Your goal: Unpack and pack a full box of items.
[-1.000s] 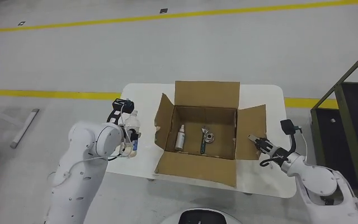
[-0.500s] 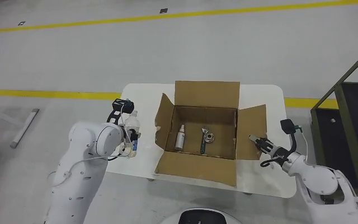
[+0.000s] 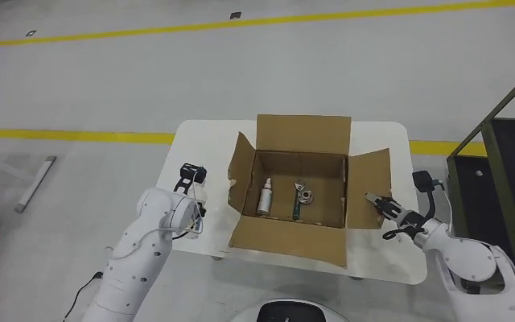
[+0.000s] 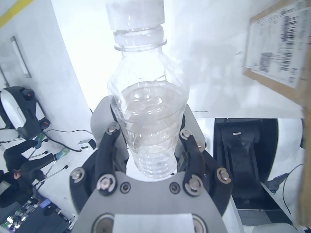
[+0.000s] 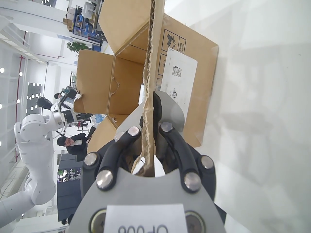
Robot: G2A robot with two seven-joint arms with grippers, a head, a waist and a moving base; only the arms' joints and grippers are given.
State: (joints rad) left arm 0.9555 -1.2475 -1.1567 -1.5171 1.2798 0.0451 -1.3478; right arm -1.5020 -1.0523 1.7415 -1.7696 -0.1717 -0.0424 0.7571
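An open cardboard box (image 3: pixel 294 236) stands mid-table. Inside lie a white spray bottle (image 3: pixel 265 196), a wrench-like tool (image 3: pixel 296 207) and a small round metal part (image 3: pixel 306 196). My left gripper (image 4: pixel 148 122) is shut on a clear water bottle (image 4: pixel 148 93) with a white cap, held over the table's left part beside the box's labelled side (image 4: pixel 274 54). The left arm (image 3: pixel 170 213) covers the bottle from above. My right gripper (image 3: pixel 376 200) is shut on the edge of the box's right flap (image 5: pixel 151 56), pinched between its fingers (image 5: pixel 158 105).
The white table (image 3: pixel 378 137) has bare surface behind the box and at its front right corner. A dark metal rack (image 3: pixel 483 153) stands just off the table's right side. The box's left flap (image 3: pixel 239 173) stands up between the bottle and the box's inside.
The left arm has swung in towards the box, and the bottle, seen beside it before, is now under it. The box and the right gripper holding its flap have shifted slightly right.
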